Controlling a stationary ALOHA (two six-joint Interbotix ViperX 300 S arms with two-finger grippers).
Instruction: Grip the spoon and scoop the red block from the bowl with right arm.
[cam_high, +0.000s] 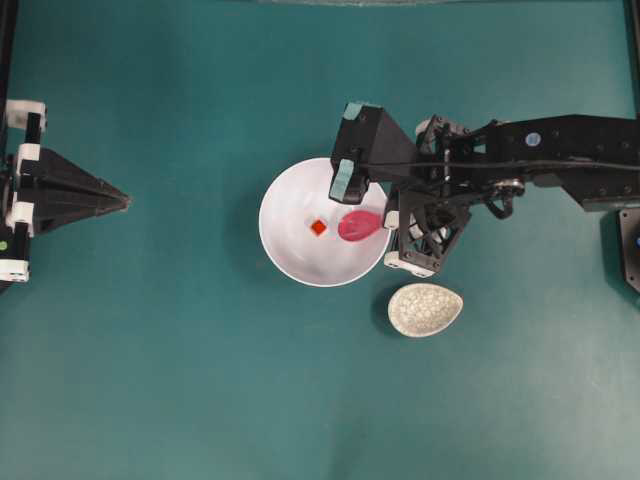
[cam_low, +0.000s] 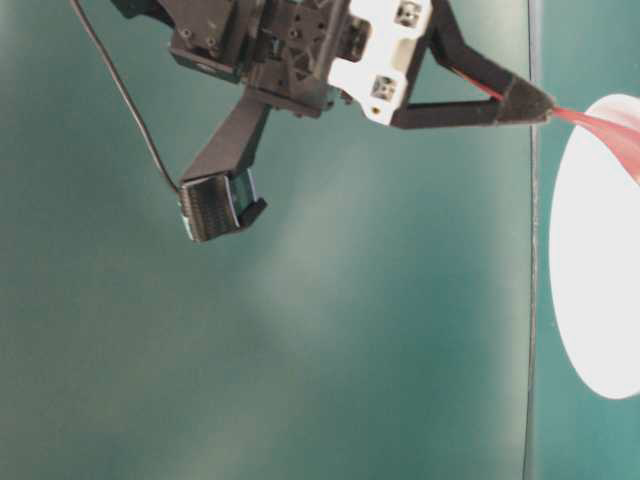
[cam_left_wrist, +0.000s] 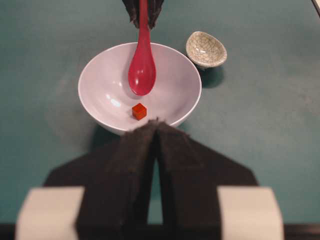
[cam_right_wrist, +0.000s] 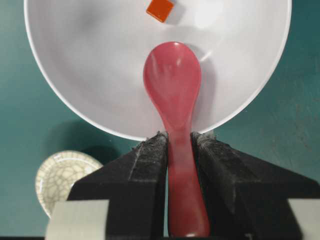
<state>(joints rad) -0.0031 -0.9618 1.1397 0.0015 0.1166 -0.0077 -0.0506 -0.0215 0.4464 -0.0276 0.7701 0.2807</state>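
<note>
Right hand (cam_right_wrist: 179, 150) pinched spoon (cam_right_wrist: 174, 95) by handle, scoop over bowl (cam_right_wrist: 75, 75). Red block (cam_right_wrist: 160, 9) sat on bowl floor just beyond scoop tip, in line with spoon's long axis. Left hand (cam_left_wrist: 156, 127) pressed together, well off.

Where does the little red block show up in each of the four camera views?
Overhead: the red block lies inside the bowl, left of the spoon scoop.
Table-level: not in view; only the bowl's edge and the spoon handle show.
Left wrist: centre, in the bowl, just below the spoon scoop.
Right wrist: top edge, above the scoop.
Shared landmark: the spoon.
</note>
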